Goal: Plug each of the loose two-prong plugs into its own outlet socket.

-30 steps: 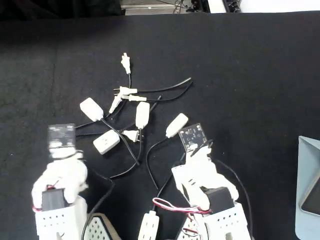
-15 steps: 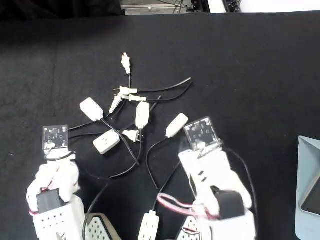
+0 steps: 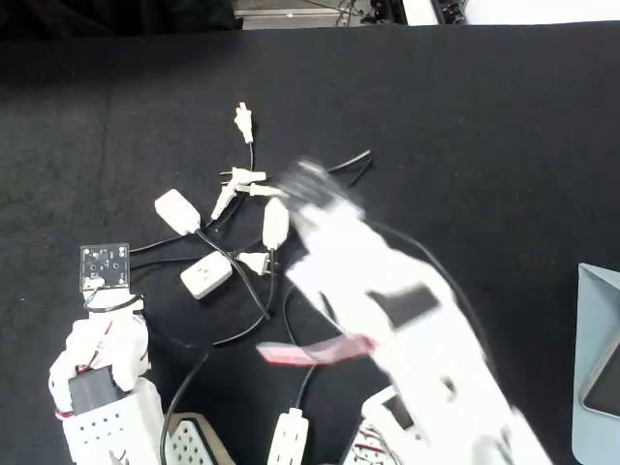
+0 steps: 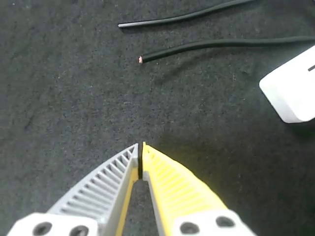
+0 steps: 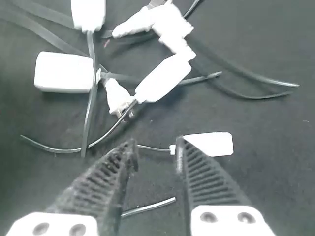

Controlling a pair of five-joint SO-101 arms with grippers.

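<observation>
Several white two-prong plugs on black cords lie mid-table: one plug (image 3: 243,119) farthest back, a cluster of plugs (image 3: 242,178) and a near plug (image 3: 254,262). White outlet sockets (image 3: 177,210) (image 3: 205,275) (image 3: 276,221) lie among them. My right gripper (image 5: 155,147) is open, raised over the tangle; a socket (image 5: 209,143) lies just past one finger, and a plug (image 5: 118,98) and a long socket (image 5: 162,76) lie beyond. Its arm (image 3: 387,300) stretches over the cords, blurred. My left gripper (image 4: 141,147) is shut and holds nothing, at the front left (image 3: 104,266), near a socket (image 4: 290,91).
Loose black cord ends (image 4: 140,59) lie on the black cloth ahead of the left gripper. Another white socket (image 3: 288,436) lies at the front edge between the arms. A light blue container (image 3: 593,291) stands at the right edge.
The right arm has swung from the front middle out and leftward over the plug tangle, covering one socket. The left arm drew back slightly at first, then stayed put.
</observation>
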